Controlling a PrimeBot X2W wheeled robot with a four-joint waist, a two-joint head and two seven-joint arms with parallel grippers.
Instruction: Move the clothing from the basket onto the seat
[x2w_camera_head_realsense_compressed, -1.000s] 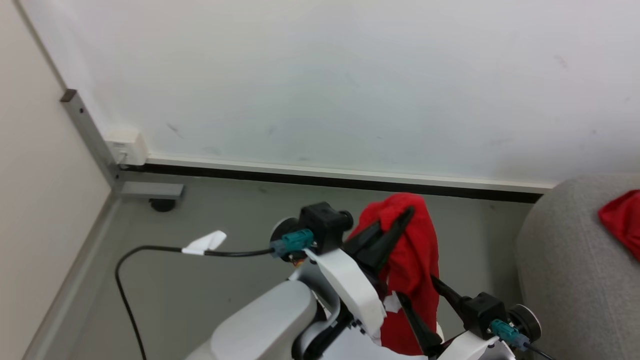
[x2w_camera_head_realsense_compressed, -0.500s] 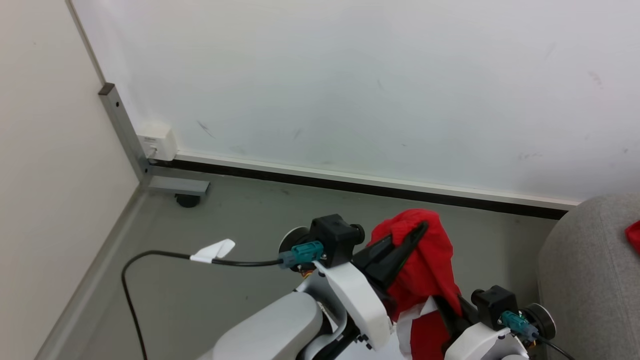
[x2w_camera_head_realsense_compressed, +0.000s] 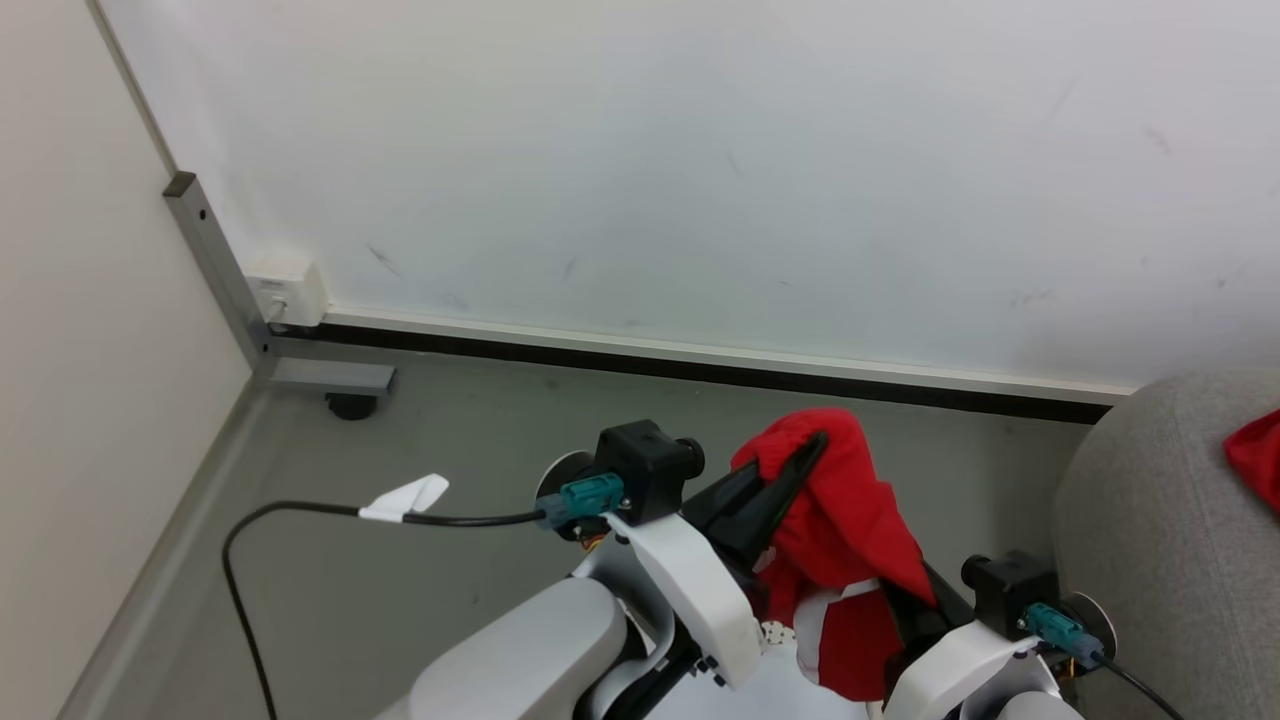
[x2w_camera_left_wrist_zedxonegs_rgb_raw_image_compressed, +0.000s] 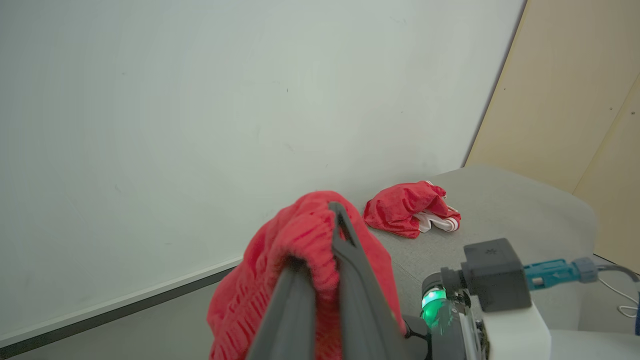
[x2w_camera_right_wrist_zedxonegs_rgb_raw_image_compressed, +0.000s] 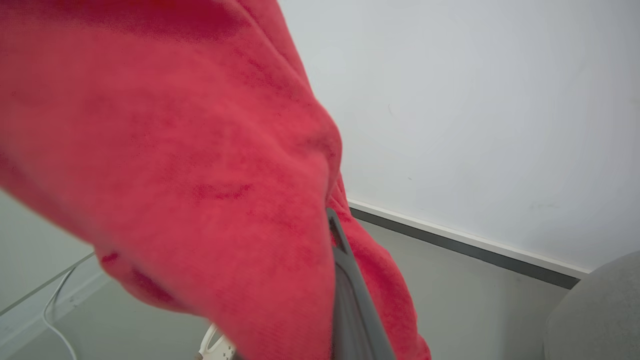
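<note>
At the far left of the head view a grey metal post (x2w_camera_head_realsense_compressed: 215, 265) runs down the wall to a white socket box (x2w_camera_head_realsense_compressed: 288, 293). A black cable (x2w_camera_head_realsense_compressed: 240, 560) curves over the grey floor (x2w_camera_head_realsense_compressed: 450, 440) and carries a folded white tag (x2w_camera_head_realsense_compressed: 405, 497); any print on it is too small to read. The cable ends in a teal plug (x2w_camera_head_realsense_compressed: 590, 492) at the left wrist. The left gripper (x2w_camera_head_realsense_compressed: 800, 462) points up and to the right with its two dark fingers close together, pinching the red garment (x2w_camera_head_realsense_compressed: 840, 510), which drapes over the fingertips and hangs down in the air over the floor. The left wrist view shows its plush, ribbed pile bunched between the narrow jaws. A band of white trim (x2w_camera_head_realsense_compressed: 830, 610) crosses its lower part. The right gripper (x2w_camera_head_realsense_compressed: 912, 612) is closed on the lower part of the hanging cloth. In the right wrist view the red garment (x2w_camera_right_wrist_zedxonegs_rgb_raw_image_compressed: 190, 150) covers all but one finger (x2w_camera_right_wrist_zedxonegs_rgb_raw_image_compressed: 345, 280). At the right is the light-grey seat (x2w_camera_head_realsense_compressed: 1150, 540), and on it lies a second red garment (x2w_camera_left_wrist_zedxonegs_rgb_raw_image_compressed: 407, 212), crumpled, with its red-and-white striped cuffs (x2w_camera_left_wrist_zedxonegs_rgb_raw_image_compressed: 440, 222) showing.
</note>
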